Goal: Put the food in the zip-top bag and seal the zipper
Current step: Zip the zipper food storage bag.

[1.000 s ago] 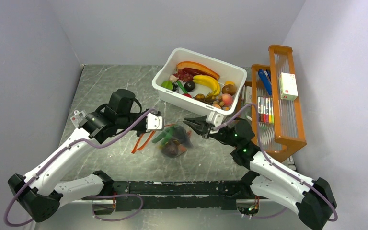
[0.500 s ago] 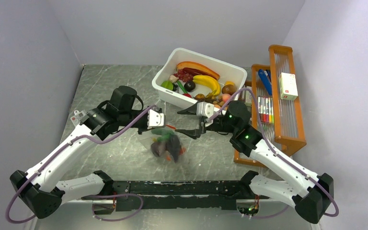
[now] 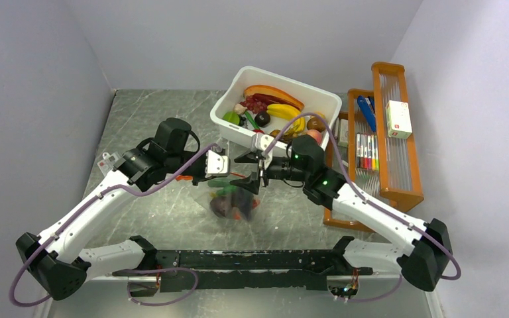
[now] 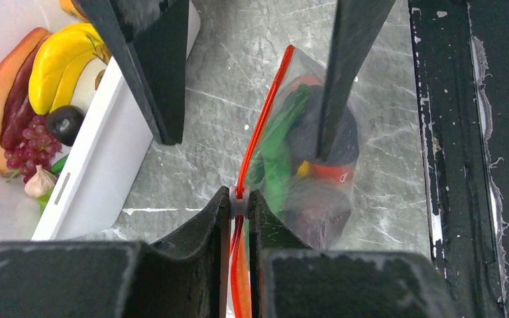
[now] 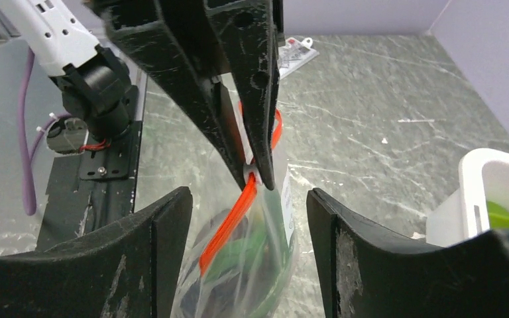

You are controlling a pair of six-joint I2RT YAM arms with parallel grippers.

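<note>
The zip-top bag (image 3: 232,202) hangs from my left gripper (image 3: 228,175), with green, purple and red food (image 4: 280,142) inside. In the left wrist view my left gripper (image 4: 239,202) is shut on the small white slider of the orange-red zipper (image 4: 265,112). My right gripper (image 3: 248,173) is open. Its fingers (image 4: 162,79) stand on either side of the zipper's far end without touching it. In the right wrist view the right gripper (image 5: 246,199) straddles the zipper (image 5: 232,222) and the bag (image 5: 268,265) just below the left gripper's tips (image 5: 258,177).
A white tub (image 3: 233,132) with banana, grapes and other toy food stands right behind the grippers. An orange rack (image 3: 397,192) with marker pens (image 3: 368,152) is at the right. A black rail (image 3: 252,260) runs along the near edge.
My right gripper has moved left, opened wide and come around the bag's zipper end. My left gripper has stayed in place, and the bag still hangs from it.
</note>
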